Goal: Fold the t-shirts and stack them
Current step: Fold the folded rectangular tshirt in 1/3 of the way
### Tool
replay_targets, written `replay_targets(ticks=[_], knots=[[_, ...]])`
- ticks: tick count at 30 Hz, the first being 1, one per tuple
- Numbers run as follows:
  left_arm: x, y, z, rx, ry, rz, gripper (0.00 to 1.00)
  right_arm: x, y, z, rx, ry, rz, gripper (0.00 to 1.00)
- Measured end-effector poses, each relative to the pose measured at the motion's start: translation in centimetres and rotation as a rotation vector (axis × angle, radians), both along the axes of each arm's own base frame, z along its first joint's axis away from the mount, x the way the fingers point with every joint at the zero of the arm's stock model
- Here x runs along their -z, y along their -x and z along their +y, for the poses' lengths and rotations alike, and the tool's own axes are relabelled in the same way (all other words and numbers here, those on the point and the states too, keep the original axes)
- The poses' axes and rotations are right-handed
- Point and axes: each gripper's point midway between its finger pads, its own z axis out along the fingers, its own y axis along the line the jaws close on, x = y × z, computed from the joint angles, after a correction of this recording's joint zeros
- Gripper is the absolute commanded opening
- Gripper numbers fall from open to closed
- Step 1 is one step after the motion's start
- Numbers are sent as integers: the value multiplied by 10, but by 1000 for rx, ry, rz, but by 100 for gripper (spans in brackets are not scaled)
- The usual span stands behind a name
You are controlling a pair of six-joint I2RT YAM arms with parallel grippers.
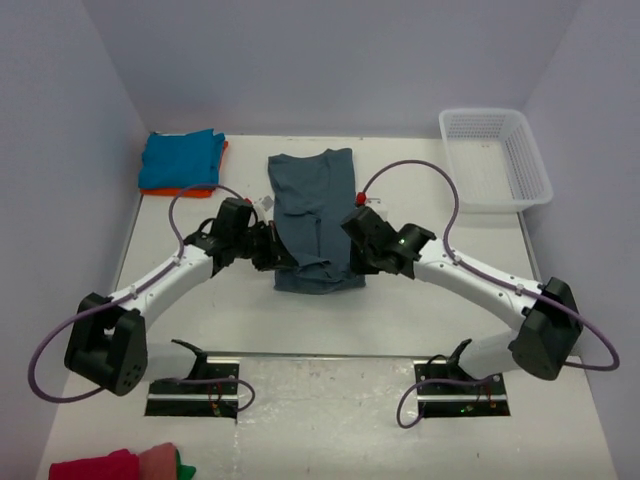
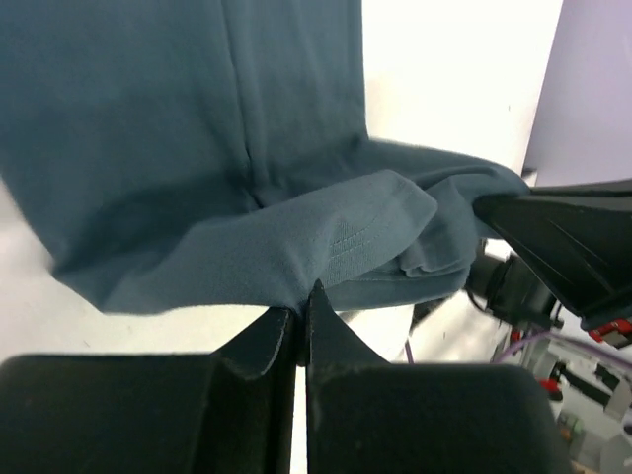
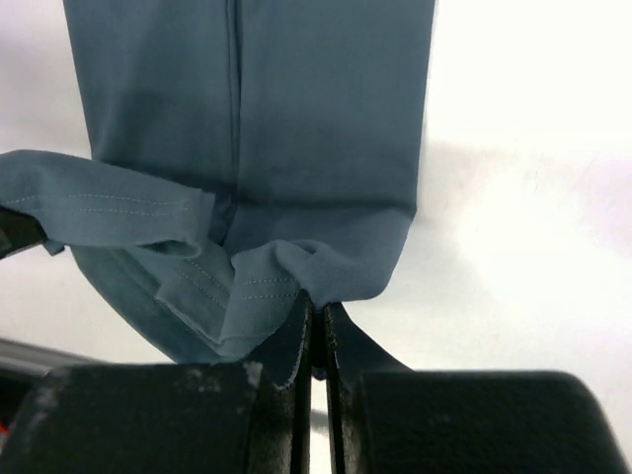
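Note:
The slate-blue t-shirt [image 1: 314, 205] lies as a long narrow strip in the middle of the table, its near end lifted and bunched. My left gripper [image 1: 276, 256] is shut on the near left corner of the slate-blue t-shirt [image 2: 247, 237]. My right gripper [image 1: 352, 262] is shut on the near right corner of the same shirt [image 3: 316, 148], by its stitched hem. The turquoise t-shirt [image 1: 180, 158] lies folded on top of the orange t-shirt [image 1: 185, 190] at the back left.
A white mesh basket [image 1: 494, 156] stands at the back right. Red and pink cloth [image 1: 115, 465] lies at the bottom left edge. Purple cables loop from both arms. Walls close the table on the left, back and right.

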Motion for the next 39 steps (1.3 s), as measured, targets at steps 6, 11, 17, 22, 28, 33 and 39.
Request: replay_targets(ticks=[6,11,17,22,28,33,39], knots=[[4,-58,12,-49,-29,0,0,-1,-54,1,-37,31,17,0],[15,-95,10,-52,-38,17,0,17,-96,3,-62,48,58,0],[41,-119,7,-58,-37,65,0,30,-136,10,-96,43,81,0],[46,-130,10,-71,-35,78,0,32,-155,13,-121,38,75,0],[36,-159,20,-110,-18,43,0,29,-174,15,-132,15,66,0],[44,-180,27,-130,-9,49,0,35,-193,17,-139,6,64,1],[71,-194,24,-119,-2,73,7,62,-206,20,-163,25,104,77]])
